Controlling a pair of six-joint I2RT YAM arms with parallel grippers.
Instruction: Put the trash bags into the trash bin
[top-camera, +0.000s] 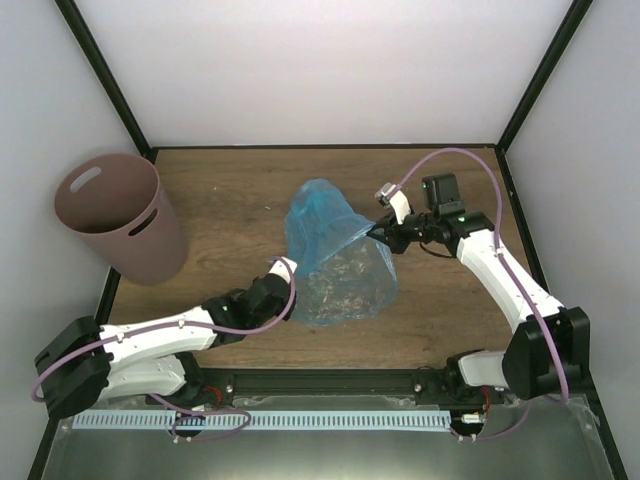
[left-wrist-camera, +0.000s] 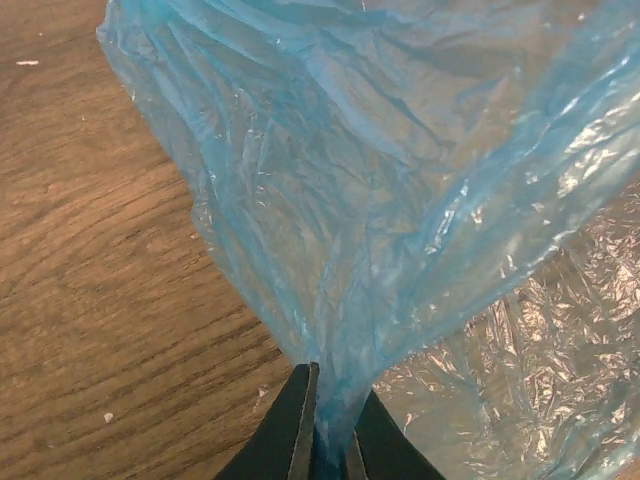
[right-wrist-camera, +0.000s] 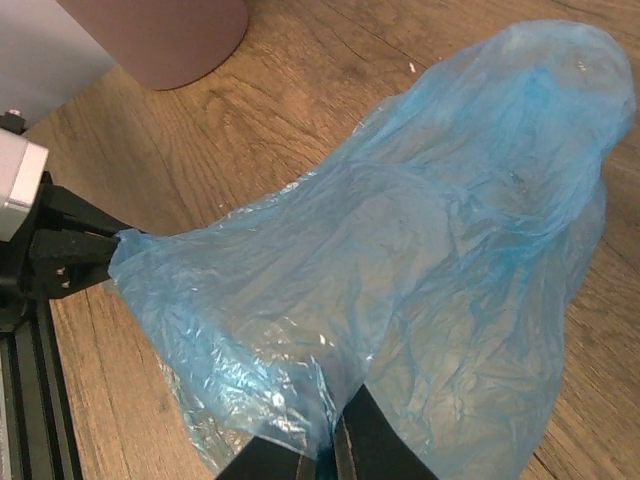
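A crinkly translucent light-blue trash bag (top-camera: 335, 250) is stretched between my two grippers over the middle of the wooden table. My left gripper (top-camera: 287, 268) pinches its left edge; in the left wrist view the black fingers (left-wrist-camera: 300, 430) are shut on a bunched fold of the trash bag (left-wrist-camera: 400, 180). My right gripper (top-camera: 378, 232) is shut on the bag's right edge, and the trash bag (right-wrist-camera: 420, 260) spreads away from its fingers (right-wrist-camera: 375, 440) in the right wrist view. The mauve-brown trash bin (top-camera: 125, 215) stands upright at the far left, apart from both grippers.
The wooden table (top-camera: 230, 200) is walled by white panels with black frame posts. A black rail (top-camera: 330, 380) and a metal strip run along the near edge by the arm bases. The left gripper's body (right-wrist-camera: 60, 250) shows in the right wrist view, with the bin's base (right-wrist-camera: 170, 35) behind it.
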